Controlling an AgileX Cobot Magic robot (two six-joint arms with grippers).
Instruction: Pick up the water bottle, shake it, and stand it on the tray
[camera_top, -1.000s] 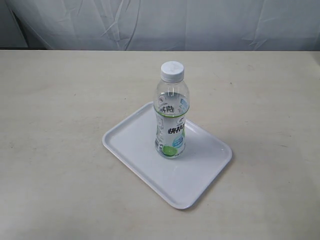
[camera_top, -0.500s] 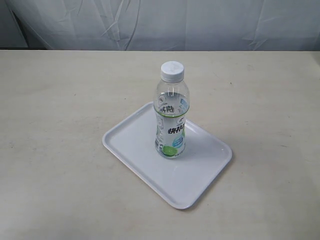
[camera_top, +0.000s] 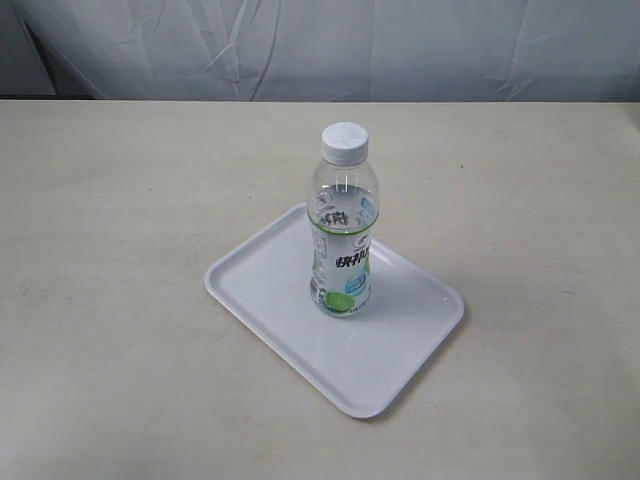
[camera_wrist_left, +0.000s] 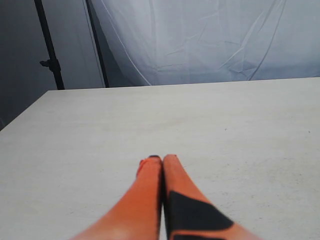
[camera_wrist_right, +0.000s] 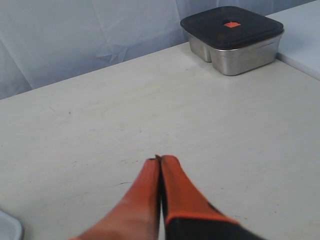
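Observation:
The water bottle (camera_top: 342, 225), clear with a white cap and a green-marked label, stands upright on the white tray (camera_top: 270, 285) in the middle of the table in the exterior view. No arm shows in that view. My left gripper (camera_wrist_left: 162, 159) is shut with orange fingers pressed together over bare table; the bottle and tray are out of its view. My right gripper (camera_wrist_right: 160, 160) is shut too, empty, over bare table, with a corner of the tray (camera_wrist_right: 7, 227) at the edge of its view.
A metal lunch box with a dark lid (camera_wrist_right: 231, 37) sits at the far side of the table in the right wrist view. A white cloth backdrop (camera_top: 320, 45) hangs behind the table. A dark stand pole (camera_wrist_left: 50, 50) stands beyond the table corner.

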